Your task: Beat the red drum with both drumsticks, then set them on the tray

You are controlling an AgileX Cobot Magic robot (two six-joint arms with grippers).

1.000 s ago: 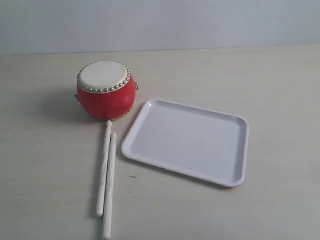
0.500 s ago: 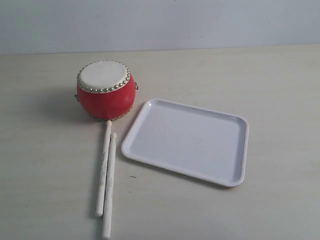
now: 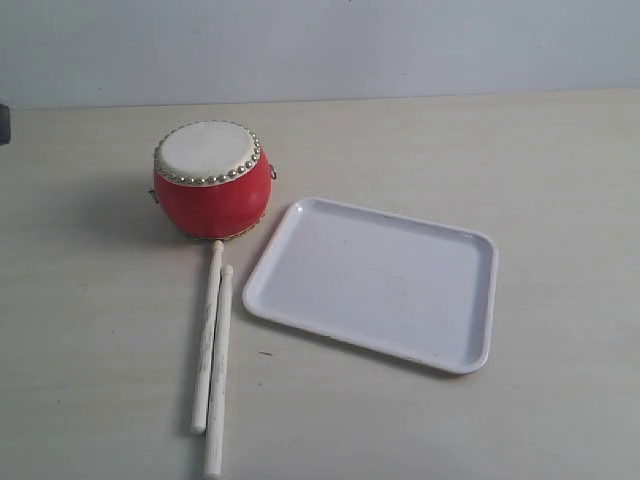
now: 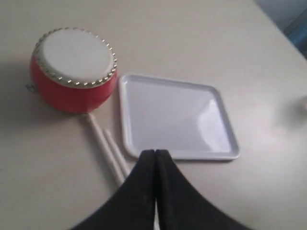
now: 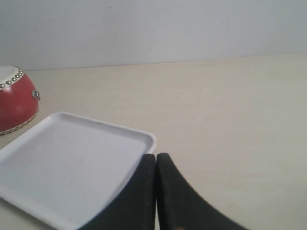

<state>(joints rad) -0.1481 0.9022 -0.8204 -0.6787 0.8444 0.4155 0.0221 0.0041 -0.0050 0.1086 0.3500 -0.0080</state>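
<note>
Only a dark sliver [image 3: 3, 125] enters at nine o'clock. Our left gripper [image 4: 155, 158] and right gripper [image 5: 156, 160] sit clamped empty, pickup unstarted: cream wooden drumsticks [image 3: 212, 350] lie at the glossy red drum [image 3: 211, 195]'s six o'clock, white plastic tray [image 3: 375, 280] at four.

Of the two drumsticks [image 3: 207, 340] in the exterior view, the right-hand one reaches the frame's bottom edge, its tip unclear. A dark sliver [image 3: 3, 124] at the left edge cannot be identified. The left gripper [image 4: 156, 151] hides the sticks' ends. The right wrist frame crops the drum [image 5: 17, 105] and tray [image 5: 110, 125].
</note>
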